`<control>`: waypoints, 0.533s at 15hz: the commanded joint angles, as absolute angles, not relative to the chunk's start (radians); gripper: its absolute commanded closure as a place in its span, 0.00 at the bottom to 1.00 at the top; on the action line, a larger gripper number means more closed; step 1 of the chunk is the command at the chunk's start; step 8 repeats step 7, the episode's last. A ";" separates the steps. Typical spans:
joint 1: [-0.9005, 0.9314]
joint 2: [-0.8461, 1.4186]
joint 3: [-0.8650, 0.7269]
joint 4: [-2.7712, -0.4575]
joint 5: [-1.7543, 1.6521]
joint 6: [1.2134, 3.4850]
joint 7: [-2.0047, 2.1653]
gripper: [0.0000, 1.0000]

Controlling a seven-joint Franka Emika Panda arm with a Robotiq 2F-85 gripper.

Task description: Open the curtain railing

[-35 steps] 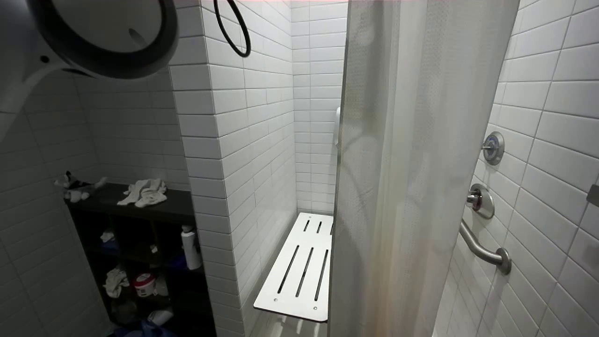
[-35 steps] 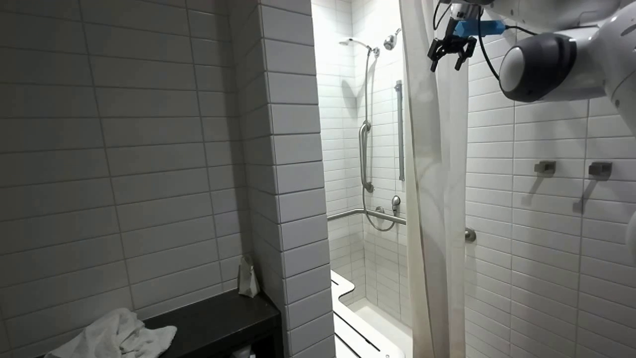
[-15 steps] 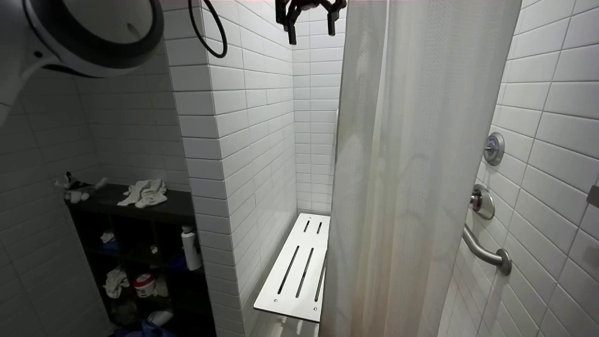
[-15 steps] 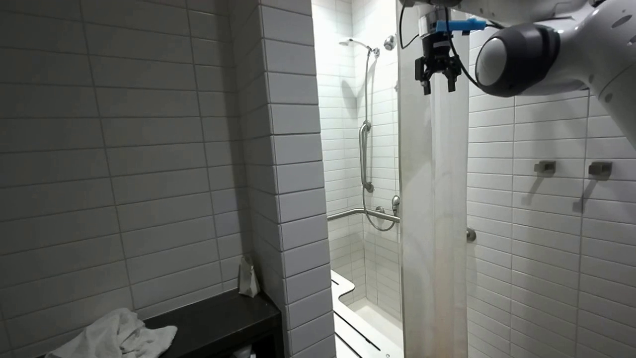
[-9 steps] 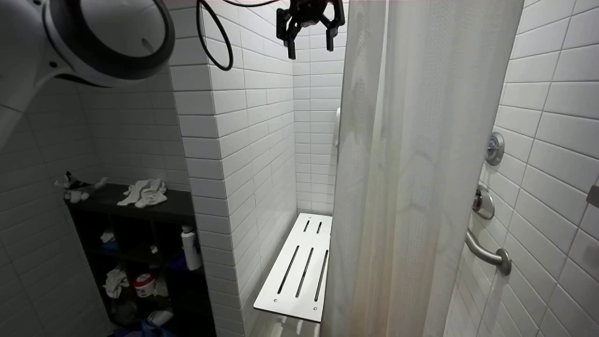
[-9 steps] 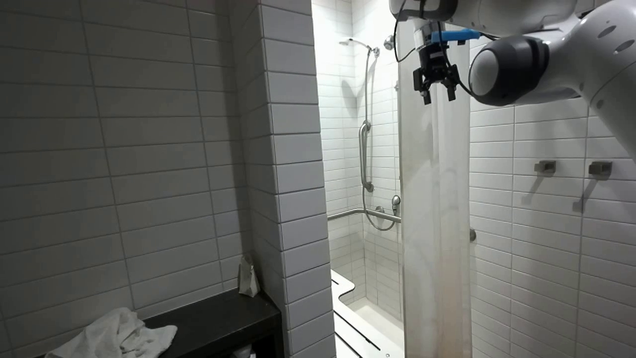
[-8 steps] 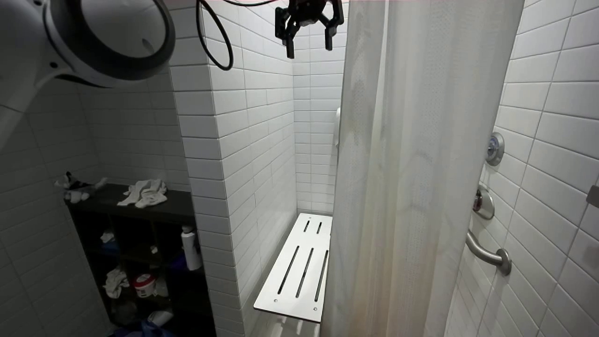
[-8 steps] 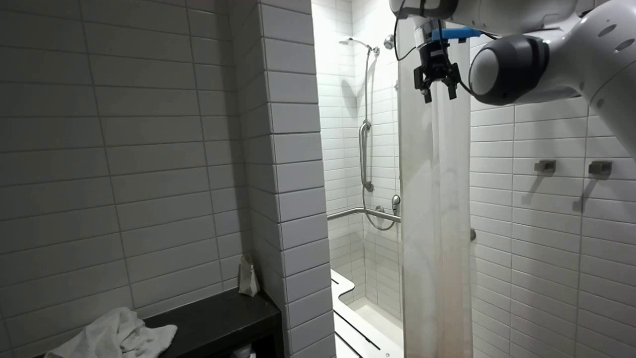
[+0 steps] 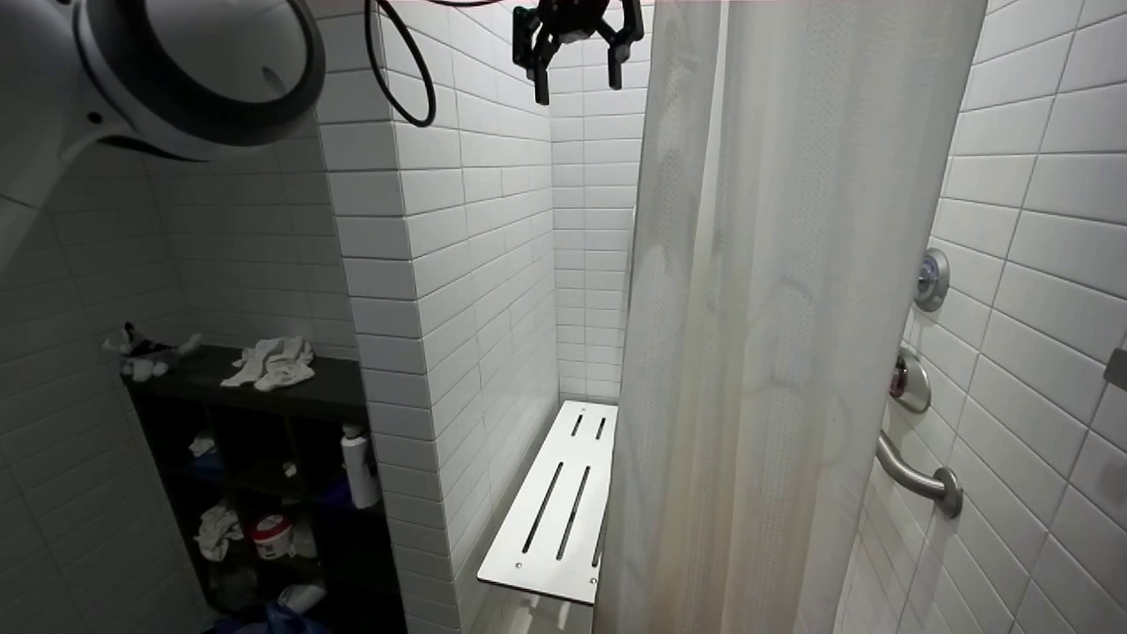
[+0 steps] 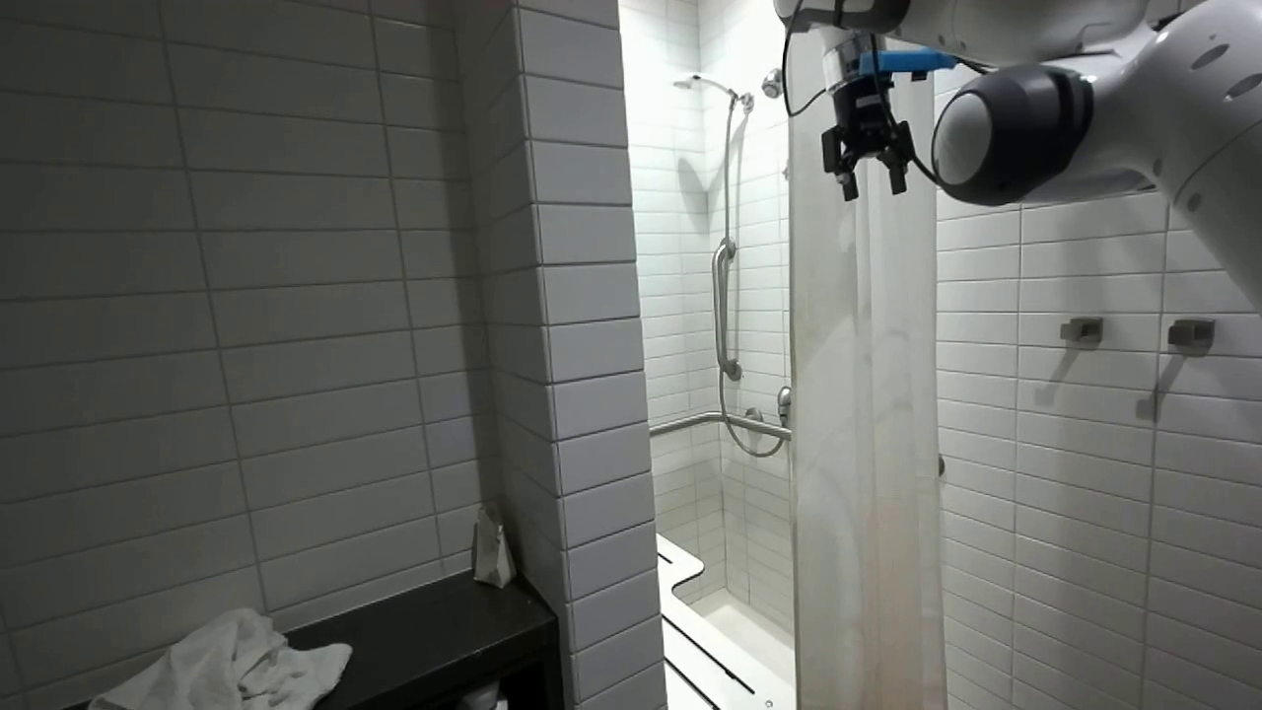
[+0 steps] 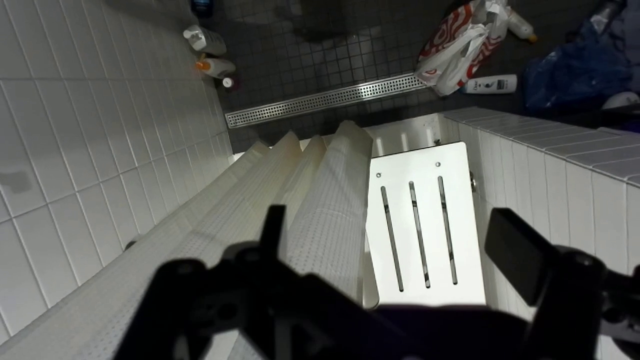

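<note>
While the gripper (image 9: 578,91) is pointed downward near the top of both exterior views, its two fingers (image 9: 541,84) are spread well apart and released. The curtain railing (image 9: 775,308), a white, slightly translucent shower curtain, is hung in vertical folds at the right of the shower stall (image 10: 749,513), and its edge is seen near the gripper. In an exterior view the white slatted bench (image 9: 541,519) is partly covered by that edge, and past the fabric's far side two valves (image 9: 931,280) and a curved grab bar (image 9: 916,482) are mounted on the tiled wall (image 9: 1039,264). In an exterior view a blue piece (image 10: 912,62) is carried above the gripper on the robot arm (image 10: 1129,128), a shower hose (image 10: 728,187) is hung inside the stall, and two hooks (image 10: 1082,331) are fixed to the right of the curtain. In the wrist view the bench and the curtain's edge are framed in the gap between the fingers, and more of the fabric is hidden behind the finger at the left; whether it is touched cannot be told. On the dark floor (image 11: 340,60) a drain grate (image 11: 325,102) is set, a red-and-white bag (image 11: 452,45) is laid at its end, and bottles (image 11: 209,41) are seen near its other end. A white cloth (image 9: 271,363) is laid on a black shelf (image 9: 209,370), and a white bottle (image 9: 358,467) is stood in a compartment.
</note>
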State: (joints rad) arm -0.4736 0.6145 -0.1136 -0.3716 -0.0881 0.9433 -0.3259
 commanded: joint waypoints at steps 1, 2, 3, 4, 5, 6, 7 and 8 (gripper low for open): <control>-0.472 0.619 -0.120 -0.365 -0.084 0.939 -0.326 0.00; -0.474 0.631 -0.119 -0.345 -0.083 0.930 -0.327 0.00; -0.475 0.640 -0.119 -0.331 -0.082 0.923 -0.328 0.00; -0.476 0.645 -0.119 -0.323 -0.082 0.920 -0.328 0.00; -0.476 0.645 -0.119 -0.323 -0.082 0.920 -0.328 0.00; -0.476 0.645 -0.119 -0.323 -0.082 0.920 -0.328 0.00; -0.476 0.645 -0.119 -0.323 -0.082 0.920 -0.328 0.00; -0.476 0.645 -0.119 -0.323 -0.082 0.920 -0.328 0.00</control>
